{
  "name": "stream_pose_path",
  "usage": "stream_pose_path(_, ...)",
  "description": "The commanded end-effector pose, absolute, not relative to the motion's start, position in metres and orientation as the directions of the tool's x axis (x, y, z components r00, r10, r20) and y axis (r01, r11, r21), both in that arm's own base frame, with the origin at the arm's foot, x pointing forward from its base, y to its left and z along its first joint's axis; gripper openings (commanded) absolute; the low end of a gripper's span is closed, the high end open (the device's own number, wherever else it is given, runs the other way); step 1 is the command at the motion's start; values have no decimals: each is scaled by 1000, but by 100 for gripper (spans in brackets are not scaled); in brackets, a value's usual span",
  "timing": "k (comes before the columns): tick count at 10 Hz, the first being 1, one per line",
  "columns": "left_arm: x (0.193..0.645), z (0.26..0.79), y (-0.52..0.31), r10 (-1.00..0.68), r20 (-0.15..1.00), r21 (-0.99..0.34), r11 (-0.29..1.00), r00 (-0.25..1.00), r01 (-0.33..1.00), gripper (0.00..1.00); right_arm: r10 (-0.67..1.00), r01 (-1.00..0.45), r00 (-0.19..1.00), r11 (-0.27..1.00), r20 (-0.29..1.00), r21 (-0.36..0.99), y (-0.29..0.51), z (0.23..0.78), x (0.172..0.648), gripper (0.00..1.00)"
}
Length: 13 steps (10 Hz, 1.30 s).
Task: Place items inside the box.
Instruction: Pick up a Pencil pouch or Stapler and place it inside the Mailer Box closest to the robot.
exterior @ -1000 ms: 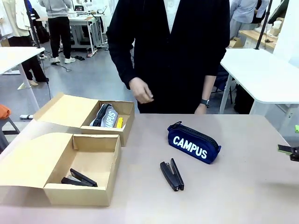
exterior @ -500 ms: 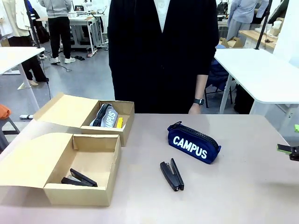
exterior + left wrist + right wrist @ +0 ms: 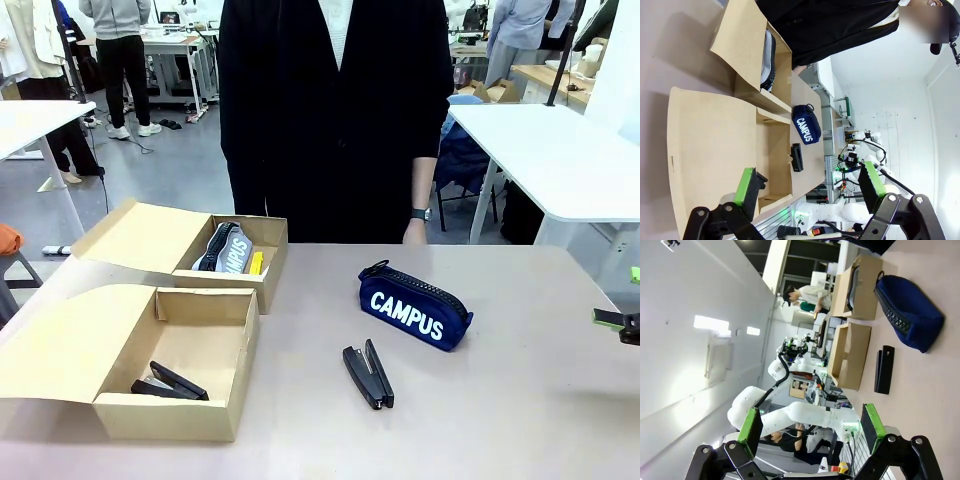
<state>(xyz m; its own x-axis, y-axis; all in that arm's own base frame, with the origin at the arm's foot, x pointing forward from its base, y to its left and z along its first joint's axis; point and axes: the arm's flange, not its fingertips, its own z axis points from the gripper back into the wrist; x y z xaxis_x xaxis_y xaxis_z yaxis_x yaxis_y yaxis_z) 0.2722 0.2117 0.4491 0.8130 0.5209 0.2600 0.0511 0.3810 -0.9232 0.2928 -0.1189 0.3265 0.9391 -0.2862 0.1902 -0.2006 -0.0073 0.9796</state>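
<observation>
1. At the worktop's (image 3: 520, 400) right edge, the right fingers (image 3: 750, 426) stand spread wide, holding nothing.
2. Well beyond them lie the black stapler (image 3: 368, 374) and the navy pencil case (image 3: 415, 305).
3. The left fingers (image 3: 746, 184), also spread, face the near box (image 3: 170, 415).

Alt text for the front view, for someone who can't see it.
A navy CAMPUS pencil case and a black stapler lie on a table, right of two open cardboard boxes. The far box holds a grey pencil case and yellow utility knife; the near box holds another stapler. A person stands behind.
</observation>
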Motion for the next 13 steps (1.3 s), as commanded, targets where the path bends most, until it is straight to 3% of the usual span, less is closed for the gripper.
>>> stream_pose_path(1, 271, 449, 209, 522, 276, -925, 372, 807, 75, 100, -286, -201, 939, -7, 190, 980, -119, 327, 293, 100)
stream_pose_path(2, 271, 449, 209, 522, 276, -925, 372, 807, 75, 100, -114, -355, 926, 51, 359, 933, -90, 340, 296, 100)
stream_pose_path(3, 271, 449, 209, 522, 276, -925, 372, 807, 75, 100, -79, -303, 941, 228, 328, 925, -69, 356, 315, 100)
stream_pose_path(4, 271, 449, 209, 522, 276, -925, 372, 807, 75, 100, 76, -431, 897, 366, 435, 825, -40, 378, 342, 100)
stream_pose_path(6, 271, 449, 209, 522, 276, -925, 372, 807, 75, 100, 237, -380, 905, 823, 353, 422, 14, 395, 381, 100)
stream_pose_path(7, 271, 449, 209, 522, 276, -925, 372, 807, 75, 100, 223, -375, 887, 860, 405, 348, 16, 404, 375, 100)
stream_pose_path(8, 271, 449, 209, 522, 276, -925, 372, 807, 75, 100, 101, -413, 903, 470, 418, 780, -3, 396, 369, 100)
stream_pose_path(9, 271, 449, 209, 522, 276, -925, 372, 807, 75, 100, 155, -444, 881, 595, 447, 670, 20, 411, 383, 100)
stream_pose_path(10, 271, 449, 209, 522, 276, -925, 372, 807, 75, 100, 110, -428, 804, 790, 585, 439, 23, 417, 378, 100)
stream_pose_path(11, 271, 449, 209, 522, 276, -925, 372, 807, 75, 100, 162, -483, 723, 814, 671, 323, 35, 419, 386, 100)
stream_pose_path(12, 271, 449, 209, 522, 276, -925, 372, 807, 75, 100, 245, -550, 696, 786, 675, 282, 53, 416, 405, 100)
stream_pose_path(13, 271, 449, 209, 522, 276, -925, 372, 807, 75, 100, 225, -544, 738, 756, 636, 364, 42, 413, 414, 100)
